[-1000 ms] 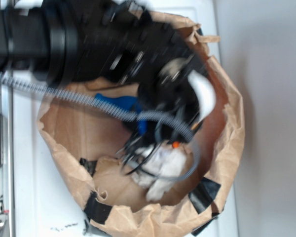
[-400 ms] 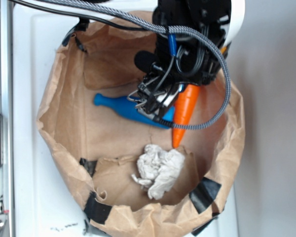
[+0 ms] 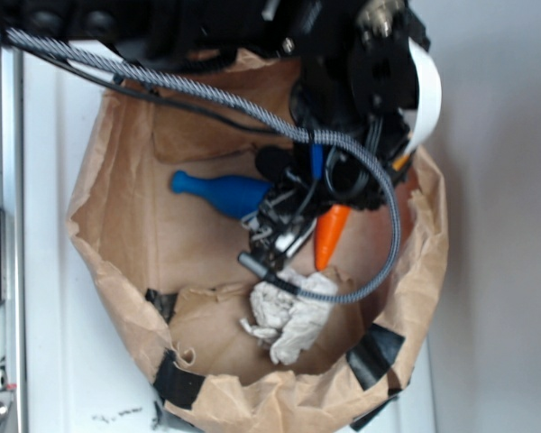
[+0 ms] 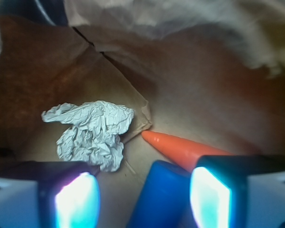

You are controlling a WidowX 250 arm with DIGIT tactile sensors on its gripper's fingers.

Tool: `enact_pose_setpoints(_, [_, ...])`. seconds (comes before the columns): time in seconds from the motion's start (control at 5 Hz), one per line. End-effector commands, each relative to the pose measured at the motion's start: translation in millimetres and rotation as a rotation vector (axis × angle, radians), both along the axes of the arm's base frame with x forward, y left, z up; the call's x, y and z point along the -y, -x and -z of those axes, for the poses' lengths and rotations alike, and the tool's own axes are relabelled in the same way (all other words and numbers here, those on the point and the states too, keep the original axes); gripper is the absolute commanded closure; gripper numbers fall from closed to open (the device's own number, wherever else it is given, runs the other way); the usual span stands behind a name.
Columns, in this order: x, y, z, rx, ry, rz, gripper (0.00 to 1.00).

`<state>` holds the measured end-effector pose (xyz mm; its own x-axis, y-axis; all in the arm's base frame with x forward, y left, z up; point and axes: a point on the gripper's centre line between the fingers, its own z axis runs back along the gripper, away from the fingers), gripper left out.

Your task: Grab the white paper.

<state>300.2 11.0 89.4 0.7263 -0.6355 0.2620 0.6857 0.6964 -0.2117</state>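
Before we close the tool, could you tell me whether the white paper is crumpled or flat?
Crumpled: the creased white paper lump lies bunched on the brown bag's floor.

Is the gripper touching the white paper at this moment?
Apart. The wrist view shows the white paper lying on the bag floor ahead of the gripper, the blue pin and carrot between its open fingers, brown floor visible between fingertips and paper.

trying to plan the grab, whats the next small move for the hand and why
Probably shift the hand toward the white paper and lower it. In the wrist view the paper lies ahead and off to the left, not between the open fingers, while the blue pin and carrot lie in the gap instead.
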Motion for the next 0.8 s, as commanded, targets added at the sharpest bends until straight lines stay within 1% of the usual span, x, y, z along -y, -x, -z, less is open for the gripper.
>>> enact_pose_setpoints(0.0, [35, 17, 6, 0.053, -0.009, 0.064, 0.00])
enact_pose_setpoints(0.2, [48, 35, 7, 0.041, 0.022, 0.106, 0.00])
enact_pose_setpoints(0.4, [55, 38, 1, 0.031, 0.063, 0.087, 0.00])
enact_pose_setpoints(0.6, [66, 42, 1, 0.026, 0.063, 0.068, 0.00])
